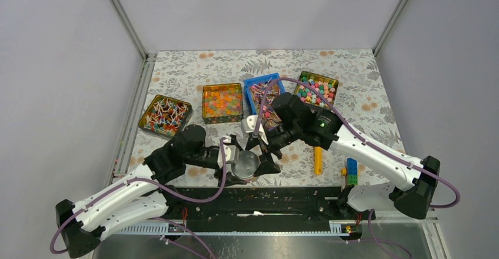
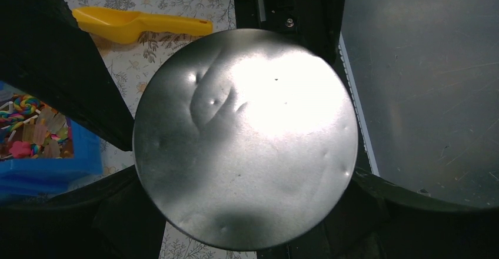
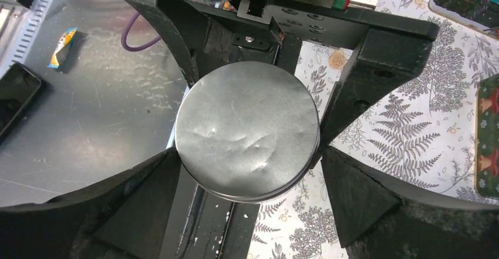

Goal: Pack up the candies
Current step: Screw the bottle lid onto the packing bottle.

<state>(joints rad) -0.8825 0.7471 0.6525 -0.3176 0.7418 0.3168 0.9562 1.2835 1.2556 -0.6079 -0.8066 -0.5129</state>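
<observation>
A round silver tin (image 1: 248,163) with a dented lid is held up above the table's near edge, between both grippers. It fills the left wrist view (image 2: 246,135) and shows in the right wrist view (image 3: 248,130). My left gripper (image 1: 238,165) is shut on its sides (image 2: 246,179). My right gripper (image 1: 262,155) comes from the far side and its fingers are open around the lid's rim (image 3: 248,159). The candies (image 1: 259,93) lie in a blue tray (image 1: 254,82), partly hidden by my right arm; the tray's corner shows in the left wrist view (image 2: 53,168).
A tin of orange jelly pieces (image 1: 222,102), a tin of pastel sweets (image 1: 318,89) and a tin of stick sweets (image 1: 165,115) line the back. A yellow scoop (image 1: 318,160) and toy bricks (image 1: 351,170) lie to the right. A black rail (image 1: 294,197) runs along the front.
</observation>
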